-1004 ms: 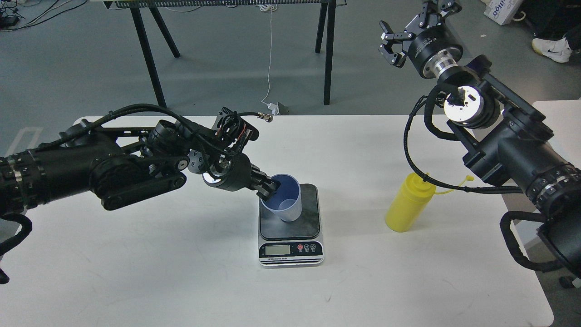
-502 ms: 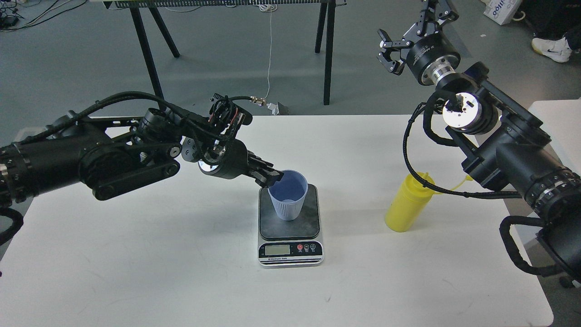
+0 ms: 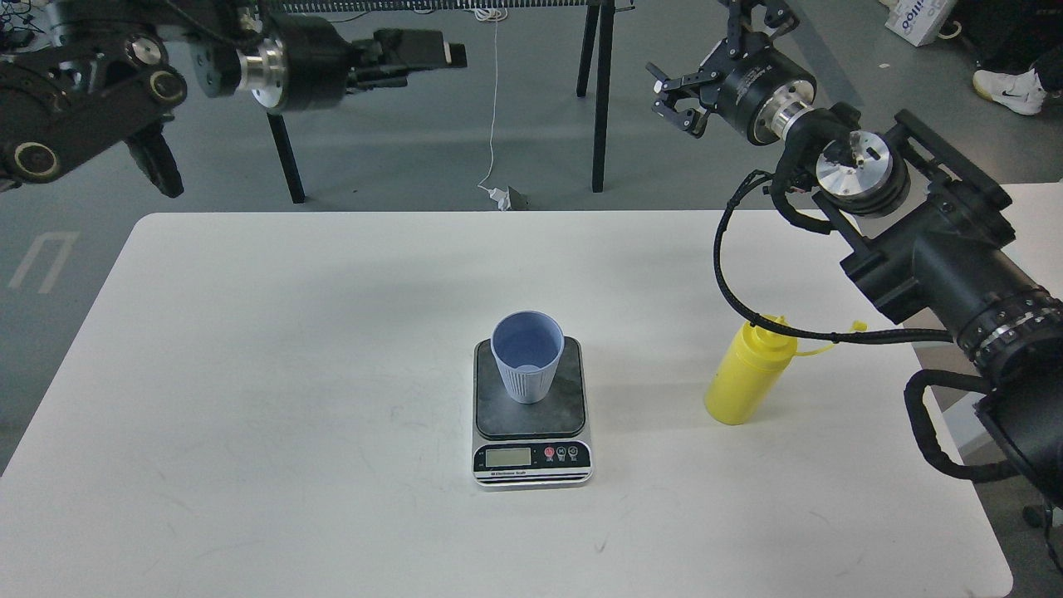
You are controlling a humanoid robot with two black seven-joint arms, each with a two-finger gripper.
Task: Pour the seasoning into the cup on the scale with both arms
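Observation:
The light-blue cup (image 3: 526,367) stands upright on the dark platform of the scale (image 3: 531,419) at the table's middle, and nothing touches it. The yellow seasoning bottle (image 3: 746,378) stands upright to the right; a black cable crosses its top and its tethered cap hangs off to the right. My left gripper (image 3: 415,51) is raised high at the upper left, far from the cup, seen side-on with its fingers overlapping. My right gripper (image 3: 706,54) is open and empty, high above the table's far right, well above the bottle.
The white table (image 3: 249,374) bears only the scale and the bottle. My right arm's thick links (image 3: 938,257) and looping cable (image 3: 731,274) hang over the table's right edge beside the bottle. Black table legs (image 3: 600,91) stand on the floor behind.
My left gripper has let go of the cup and lifted up and away to the upper left. The cup now stands upright on the scale. My right gripper has shifted slightly left.

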